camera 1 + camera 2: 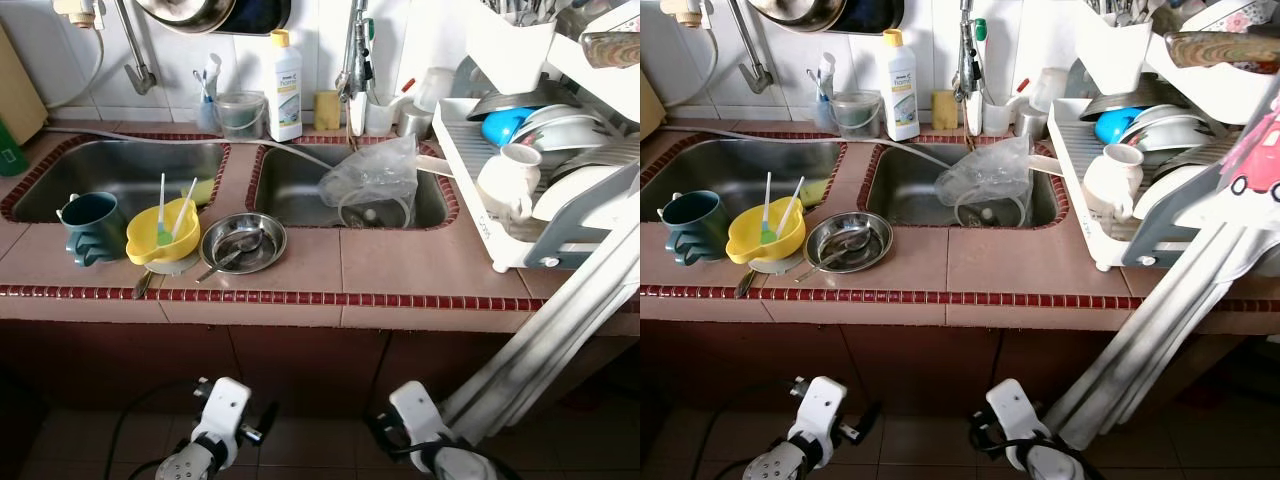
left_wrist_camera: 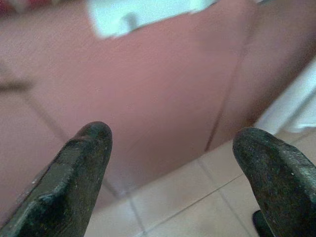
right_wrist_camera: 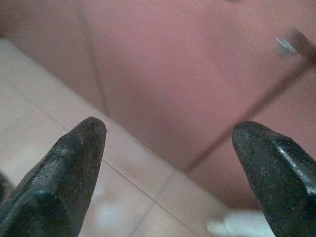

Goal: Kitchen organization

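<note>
On the tiled counter's front strip stand a teal mug, a yellow bowl holding plastic utensils, and a steel dish with a spoon in it. A clear plastic bag lies over a pot in the right sink. A white dish rack at the right holds a white mug, plates and bowls. Both arms hang low in front of the cabinet. My left gripper and right gripper are open, empty, and face the reddish cabinet front and floor tiles.
The left sink holds a sponge. A dish soap bottle, a small tub and cups line the back ledge by the taps. A gathered white curtain hangs in front of the counter's right end.
</note>
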Robot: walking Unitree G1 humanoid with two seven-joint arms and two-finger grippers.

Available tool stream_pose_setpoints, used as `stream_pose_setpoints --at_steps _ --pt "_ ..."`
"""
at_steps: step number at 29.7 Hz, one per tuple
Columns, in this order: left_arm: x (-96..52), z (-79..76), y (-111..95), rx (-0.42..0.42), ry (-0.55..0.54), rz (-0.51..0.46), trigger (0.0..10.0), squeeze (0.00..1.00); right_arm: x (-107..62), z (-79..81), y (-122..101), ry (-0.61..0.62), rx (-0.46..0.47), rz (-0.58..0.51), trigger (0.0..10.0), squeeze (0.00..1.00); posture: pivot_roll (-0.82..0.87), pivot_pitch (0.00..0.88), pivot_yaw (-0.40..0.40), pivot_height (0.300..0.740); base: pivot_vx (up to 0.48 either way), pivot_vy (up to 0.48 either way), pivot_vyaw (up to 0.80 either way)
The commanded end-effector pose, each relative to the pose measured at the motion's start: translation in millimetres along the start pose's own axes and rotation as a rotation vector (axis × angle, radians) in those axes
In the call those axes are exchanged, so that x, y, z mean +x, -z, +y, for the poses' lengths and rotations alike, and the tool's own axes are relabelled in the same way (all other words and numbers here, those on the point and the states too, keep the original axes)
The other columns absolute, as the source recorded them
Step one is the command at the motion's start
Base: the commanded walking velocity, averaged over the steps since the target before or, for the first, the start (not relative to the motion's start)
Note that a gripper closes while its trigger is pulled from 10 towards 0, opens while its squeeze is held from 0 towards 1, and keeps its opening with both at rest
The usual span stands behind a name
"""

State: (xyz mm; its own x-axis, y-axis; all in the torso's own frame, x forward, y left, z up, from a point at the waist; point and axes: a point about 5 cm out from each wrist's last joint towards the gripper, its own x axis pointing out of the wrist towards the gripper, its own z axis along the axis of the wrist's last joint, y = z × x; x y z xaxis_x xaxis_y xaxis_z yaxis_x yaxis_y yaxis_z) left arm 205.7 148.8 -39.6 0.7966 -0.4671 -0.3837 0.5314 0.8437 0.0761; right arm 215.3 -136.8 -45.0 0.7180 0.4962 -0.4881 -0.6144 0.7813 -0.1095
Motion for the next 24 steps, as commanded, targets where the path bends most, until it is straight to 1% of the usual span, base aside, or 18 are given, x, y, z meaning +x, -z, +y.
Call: stream_pose_setpoints --at_steps 1,3,4,6,7,8,9,11,12,13,15,16,18,19,20,21,22,24 --pt "-2.4 -2.9 -5.1 0.060 0.081 -0.047 10.0 0.00 0.9 4.4 -7.1 -0.073 -0.042 -0.053 10.0 0.00 -0.04 0.000 -0.005 0.740 0.000 0.000 0.00" --pt "-5.0 -4.3 -8.3 0.088 0.140 -0.078 10.0 0.00 1.6 5.9 -14.3 -0.127 -0.074 -0.099 10.0 0.00 -0.04 0.000 -0.012 0.740 0.000 0.000 0.00" --pt "-9.5 -3.5 -10.7 0.117 0.193 -0.104 10.0 0.00 0.8 5.2 -23.1 -0.177 -0.116 -0.159 10.0 0.00 -0.03 0.000 -0.019 0.740 0.000 0.000 0.00" --pt "-12.8 -1.4 -13.9 0.127 0.219 -0.131 10.0 0.00 -0.3 3.8 -30.8 -0.223 -0.109 -0.209 10.0 0.00 -0.03 0.000 -0.020 0.740 0.000 0.000 0.00" --pt "-14.1 1.5 -17.4 0.120 0.219 -0.152 10.0 0.00 -1.5 2.9 -35.9 -0.257 -0.106 -0.238 10.0 0.00 -0.03 0.000 -0.021 0.740 0.000 0.000 0.00" --pt "-15.9 7.2 -25.2 0.114 0.216 -0.189 10.0 0.00 -4.1 -0.7 -46.3 -0.287 -0.116 -0.293 10.0 0.00 -0.03 0.000 -0.022 0.740 0.000 0.000 0.00" --pt "-16.6 9.6 -28.7 0.114 0.216 -0.205 10.0 0.00 -5.4 -2.7 -51.1 -0.290 -0.124 -0.317 10.0 0.00 -0.03 0.000 -0.022 0.740 0.000 0.000 0.00" --pt "-18.4 14.9 -42.6 0.113 0.217 -0.258 10.0 0.00 -10.8 -9.6 -71.3 -0.306 -0.111 -0.395 10.0 0.00 -0.02 0.013 -0.025 0.740 0.000 0.000 0.00" --pt "-18.4 14.9 -42.6 0.113 0.217 -0.258 10.0 0.00 -10.8 -9.6 -71.3 -0.306 -0.111 -0.395 10.0 0.00 -0.02 0.013 -0.025 0.740 0.000 0.000 0.00" --pt "-21.7 20.3 -58.0 0.098 0.215 -0.311 10.0 0.00 -17.2 -15.4 -92.9 -0.299 -0.111 -0.475 10.0 0.00 -0.02 0.022 -0.023 0.740 0.000 0.000 0.00" --pt "-24.5 25.8 -71.5 0.072 0.207 -0.355 10.0 0.00 -23.4 -18.1 -109.7 -0.305 -0.122 -0.535 10.0 0.00 -0.02 0.030 -0.020 0.740 0.000 0.000 0.00" --pt "-25.2 27.4 -74.3 0.069 0.202 -0.364 10.0 0.00 -25.4 -18.0 -113.6 -0.309 -0.134 -0.551 10.0 0.00 -0.02 0.030 -0.020 0.740 0.000 0.000 0.00" --pt "-26.3 36.2 -86.6 0.011 0.168 -0.407 10.0 0.00 -31.8 -18.4 -128.0 -0.325 -0.111 -0.601 10.0 0.00 -0.02 0.036 -0.021 0.740 0.000 0.000 0.00" --pt "-26.3 36.2 -86.6 0.011 0.168 -0.407 10.0 0.00 -31.8 -18.4 -128.0 -0.325 -0.111 -0.601 10.0 0.00 -0.02 0.036 -0.021 0.740 0.000 0.000 0.00" --pt "-28.0 47.7 -97.5 -0.095 0.110 -0.447 10.0 0.00 -38.5 -20.2 -142.4 -0.320 -0.105 -0.651 10.0 0.00 -0.03 0.039 -0.017 0.740 0.000 0.000 0.00" --pt "-28.0 47.7 -97.5 -0.095 0.110 -0.447 10.0 0.00 -38.5 -20.2 -142.4 -0.320 -0.105 -0.651 10.0 0.00 -0.03 0.039 -0.017 0.740 0.000 0.000 0.00" --pt "-30.1 57.5 -107.3 -0.166 0.042 -0.481 10.0 0.00 -44.7 -21.6 -154.5 -0.310 -0.091 -0.684 10.0 0.00 -0.03 0.039 -0.017 0.740 0.000 0.000 0.00" --pt "-31.8 63.1 -117.5 -0.257 -0.015 -0.529 10.0 0.00 -47.0 -23.8 -165.5 -0.281 -0.051 -0.724 10.0 0.00 -0.03 0.037 -0.013 0.740 0.000 0.000 0.00"
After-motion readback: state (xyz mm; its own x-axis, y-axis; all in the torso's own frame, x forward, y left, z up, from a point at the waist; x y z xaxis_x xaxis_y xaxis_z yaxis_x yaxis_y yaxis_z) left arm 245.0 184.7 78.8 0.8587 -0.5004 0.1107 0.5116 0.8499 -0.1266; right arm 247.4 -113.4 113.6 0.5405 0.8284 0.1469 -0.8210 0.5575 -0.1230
